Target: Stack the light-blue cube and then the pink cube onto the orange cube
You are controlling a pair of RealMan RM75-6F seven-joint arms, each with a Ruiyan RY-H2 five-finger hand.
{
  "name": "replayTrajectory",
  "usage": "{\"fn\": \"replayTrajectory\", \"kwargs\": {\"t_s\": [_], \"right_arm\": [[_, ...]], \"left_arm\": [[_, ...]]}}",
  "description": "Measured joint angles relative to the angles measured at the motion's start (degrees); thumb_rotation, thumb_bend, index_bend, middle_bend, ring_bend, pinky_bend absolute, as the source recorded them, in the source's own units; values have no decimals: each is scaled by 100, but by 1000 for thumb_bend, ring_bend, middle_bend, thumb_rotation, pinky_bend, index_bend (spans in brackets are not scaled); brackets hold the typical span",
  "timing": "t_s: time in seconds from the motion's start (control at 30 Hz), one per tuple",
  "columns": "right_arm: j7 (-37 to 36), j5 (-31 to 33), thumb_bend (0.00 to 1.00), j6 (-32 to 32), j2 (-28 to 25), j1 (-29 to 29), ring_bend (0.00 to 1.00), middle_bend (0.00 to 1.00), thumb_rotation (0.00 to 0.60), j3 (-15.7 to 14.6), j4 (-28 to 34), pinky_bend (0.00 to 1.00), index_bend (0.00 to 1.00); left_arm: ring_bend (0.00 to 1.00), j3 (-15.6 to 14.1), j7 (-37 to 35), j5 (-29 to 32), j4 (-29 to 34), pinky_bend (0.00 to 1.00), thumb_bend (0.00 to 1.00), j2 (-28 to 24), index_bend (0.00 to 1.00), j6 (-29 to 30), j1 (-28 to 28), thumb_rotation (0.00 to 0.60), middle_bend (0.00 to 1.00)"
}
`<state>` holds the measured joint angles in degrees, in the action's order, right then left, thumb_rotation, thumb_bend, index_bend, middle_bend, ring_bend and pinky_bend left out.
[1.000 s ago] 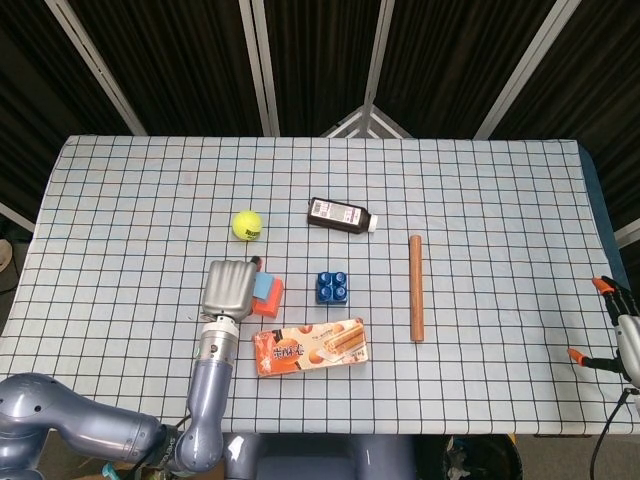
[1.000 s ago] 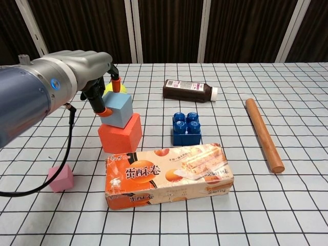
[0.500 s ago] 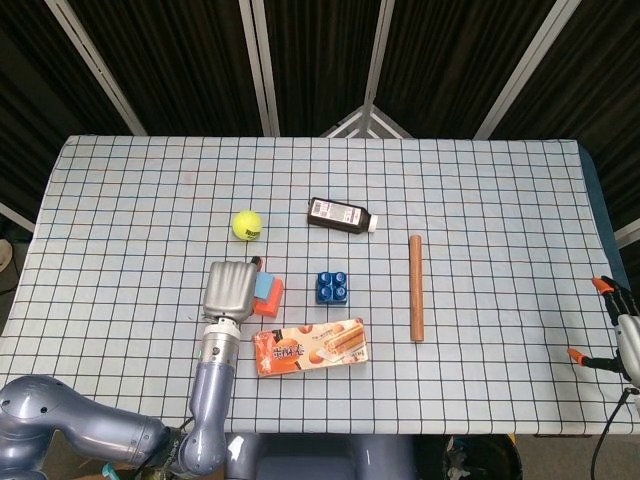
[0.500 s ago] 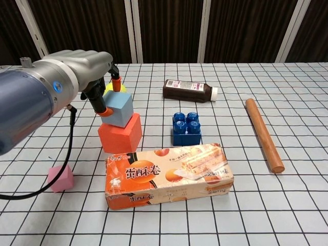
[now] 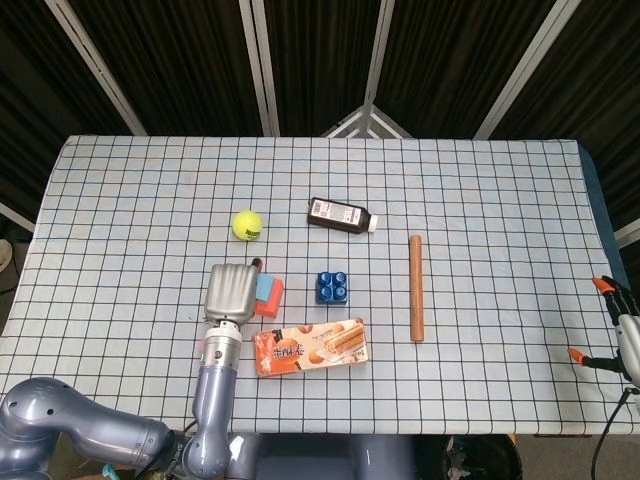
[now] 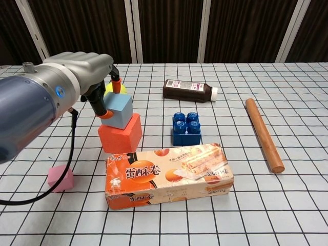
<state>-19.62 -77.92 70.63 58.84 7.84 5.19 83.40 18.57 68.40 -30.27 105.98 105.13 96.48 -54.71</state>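
The light-blue cube (image 6: 119, 110) sits slightly askew on top of the orange cube (image 6: 120, 134) at the table's left. My left hand (image 6: 84, 69) reaches in from the left and holds the light-blue cube, one orange fingertip on its left face and another behind its top edge. From the head view the left hand (image 5: 230, 290) covers much of the light-blue cube (image 5: 264, 287) and the orange cube (image 5: 275, 297). The pink cube (image 6: 60, 178) lies alone at the near left, under my forearm. My right hand (image 5: 620, 330) hangs off the table's right edge, fingers apart and empty.
A snack box (image 6: 169, 174) lies just in front of the stack. A blue toy brick (image 6: 186, 128) stands to its right, a dark bottle (image 6: 189, 90) lies behind, and a wooden rod (image 6: 263, 134) lies further right. A tennis ball (image 5: 247, 225) sits behind the stack.
My left forearm has shifted slightly toward the camera. The hand stays on the light-blue cube, and neither cube nor the right hand has moved.
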Motion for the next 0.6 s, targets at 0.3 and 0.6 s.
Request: {"fn": "replayTrajectory", "kwargs": {"t_s": [0.3,0.6], "right_arm": [[-3,2,70,0,-1,-2,54,42,600,-1,-2,137,0],[-3,5,70,-11,0,1,54,42,600,-3,-8,137,0]], "left_arm": [[739,18,42,-13,-41,816,349,42,483,-33,25,600,777],[739,32,75,-11,-50,816,348,44,480,-92,65,600,776]]}}
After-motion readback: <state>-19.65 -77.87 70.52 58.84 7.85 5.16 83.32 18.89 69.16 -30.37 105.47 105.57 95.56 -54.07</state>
